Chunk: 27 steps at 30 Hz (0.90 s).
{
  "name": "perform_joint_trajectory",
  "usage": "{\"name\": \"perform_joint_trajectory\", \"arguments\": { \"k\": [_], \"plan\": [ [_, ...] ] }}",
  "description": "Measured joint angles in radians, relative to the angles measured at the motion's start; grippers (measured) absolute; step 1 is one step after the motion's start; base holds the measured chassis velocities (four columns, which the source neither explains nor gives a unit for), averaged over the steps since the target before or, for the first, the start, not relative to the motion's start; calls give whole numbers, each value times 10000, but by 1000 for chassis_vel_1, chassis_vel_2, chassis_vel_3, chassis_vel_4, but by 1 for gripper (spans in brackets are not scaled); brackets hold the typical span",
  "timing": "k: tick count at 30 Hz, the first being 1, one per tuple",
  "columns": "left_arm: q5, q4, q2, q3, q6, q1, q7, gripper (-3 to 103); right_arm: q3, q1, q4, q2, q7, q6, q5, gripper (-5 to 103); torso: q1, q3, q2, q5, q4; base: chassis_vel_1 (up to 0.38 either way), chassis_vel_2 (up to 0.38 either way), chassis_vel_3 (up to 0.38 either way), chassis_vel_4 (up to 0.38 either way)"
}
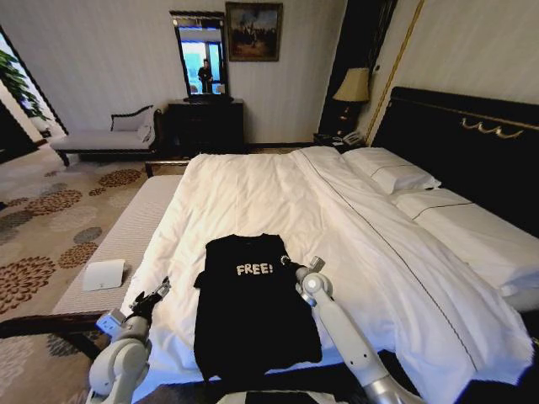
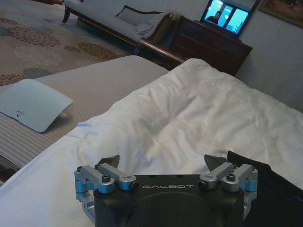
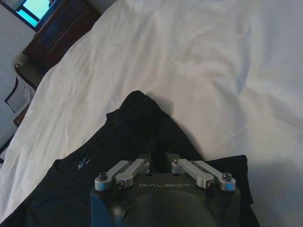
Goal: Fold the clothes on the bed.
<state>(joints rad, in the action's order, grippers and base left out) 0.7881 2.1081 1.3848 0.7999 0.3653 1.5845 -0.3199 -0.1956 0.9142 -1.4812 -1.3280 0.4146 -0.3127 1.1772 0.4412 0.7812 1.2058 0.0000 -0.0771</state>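
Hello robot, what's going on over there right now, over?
Left gripper open above the duvet, left of the T-shirt. Right gripper closing on the T-shirt's right shoulder. T-shirt flat, unfolded, FREE! side up. Nothing in the way.

Head view high over bed [image 1: 253, 181]; wrists low, near duvet.
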Motion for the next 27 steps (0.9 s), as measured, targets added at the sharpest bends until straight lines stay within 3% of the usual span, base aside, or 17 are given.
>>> {"name": "perform_joint_trajectory", "arguments": {
  "k": [1, 4, 6, 13, 27],
  "plan": [
    [0, 0, 0, 0, 0, 0, 0, 100, 0, 0, 0, 0, 0, 0, 0, 17, 0, 0, 0, 0, 0, 0, 0, 0, 0],
    [2, 5, 4, 0, 0, 9, 0, 100, -26, 69, -43, -3, -167, 110, -101, 3, 0, 0, 0, 0, 0, 0, 0, 0, 0],
    [4, 5, 0, 2, 0, 9, 0, 100, -36, 104, -66, -2, -227, 137, -134, 1, 0, 0, 0, 0, 0, 0, 0, 0, 0],
    [10, 3, -14, 2, 0, 8, -1, 100, -201, 181, -158, 4, -422, 432, -184, 0, 0, 0, 0, 0, 0, 0, 0, 0, 0],
    [60, -3, -107, -30, 20, -64, -3, 100, -1777, 312, 335, 20, -1804, 2330, -567, 0, 0, 0, 0, 2, -1, 0, 0, 0, 0]
  ]
}}
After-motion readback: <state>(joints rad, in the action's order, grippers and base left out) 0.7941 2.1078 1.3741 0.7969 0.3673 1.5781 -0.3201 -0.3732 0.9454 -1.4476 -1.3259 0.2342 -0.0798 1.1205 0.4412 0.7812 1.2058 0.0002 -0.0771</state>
